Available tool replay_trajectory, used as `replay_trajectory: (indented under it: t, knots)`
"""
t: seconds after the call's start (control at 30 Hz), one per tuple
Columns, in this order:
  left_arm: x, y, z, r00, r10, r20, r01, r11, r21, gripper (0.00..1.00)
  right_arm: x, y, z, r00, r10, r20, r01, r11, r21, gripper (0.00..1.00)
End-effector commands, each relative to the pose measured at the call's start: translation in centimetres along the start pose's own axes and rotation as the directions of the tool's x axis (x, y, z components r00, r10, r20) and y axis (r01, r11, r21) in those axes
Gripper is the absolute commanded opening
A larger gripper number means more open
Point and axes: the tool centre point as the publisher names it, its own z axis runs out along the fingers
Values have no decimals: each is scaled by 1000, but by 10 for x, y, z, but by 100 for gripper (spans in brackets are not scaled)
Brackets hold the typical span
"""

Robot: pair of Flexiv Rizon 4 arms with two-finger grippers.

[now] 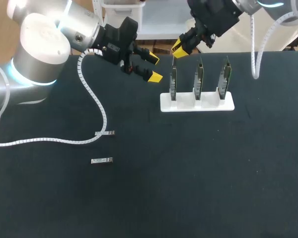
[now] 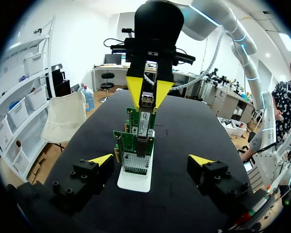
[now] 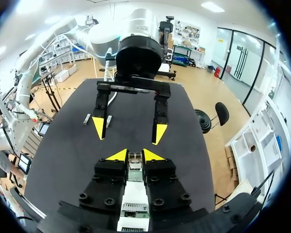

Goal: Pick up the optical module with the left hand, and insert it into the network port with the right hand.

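Head view: left arm (image 1: pixel 39 54) comes in from 9 o'clock; the left jaws stand spread wide with nothing between them, at 10 o'clock of the white stand (image 1: pixel 164 105); right arm (image 1: pixel 246 6) enters from 1 o'clock; the right jaws are clamped on the optical module (image 2: pixel 147 99), held directly over the leftmost card (image 1: pixel 173 82) of three upright green cards in the stand; whether the module has entered that card's port cannot be told; one spare module (image 1: pixel 105 133) and another spare module (image 1: pixel 102 160) lie flat on the black table (image 1: pixel 213 173), at 8 o'clock of the stand, well apart from it; left wrist view has its yellow fingertips (image 2: pixel 101 159) either side of the cards, not touching them.
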Motion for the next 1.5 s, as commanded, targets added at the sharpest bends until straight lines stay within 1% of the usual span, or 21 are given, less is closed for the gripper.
replay_trajectory:
  t: [0.03,0.3,1.5]
  knots:
    - [0,1,0,1000,1,0,-1,1000,0,100,1,5,2,1000,1,-4,-1,1000,8,0]
    - [0,1,0,1000,1,0,-1,1000,0,100,-4,5,-2,1000,-8,7,8,1000,16,0]
    - [0,1,0,1000,1,0,-1,1000,0,100,5,4,8,1000,2,-19,-1,1000,13,0]
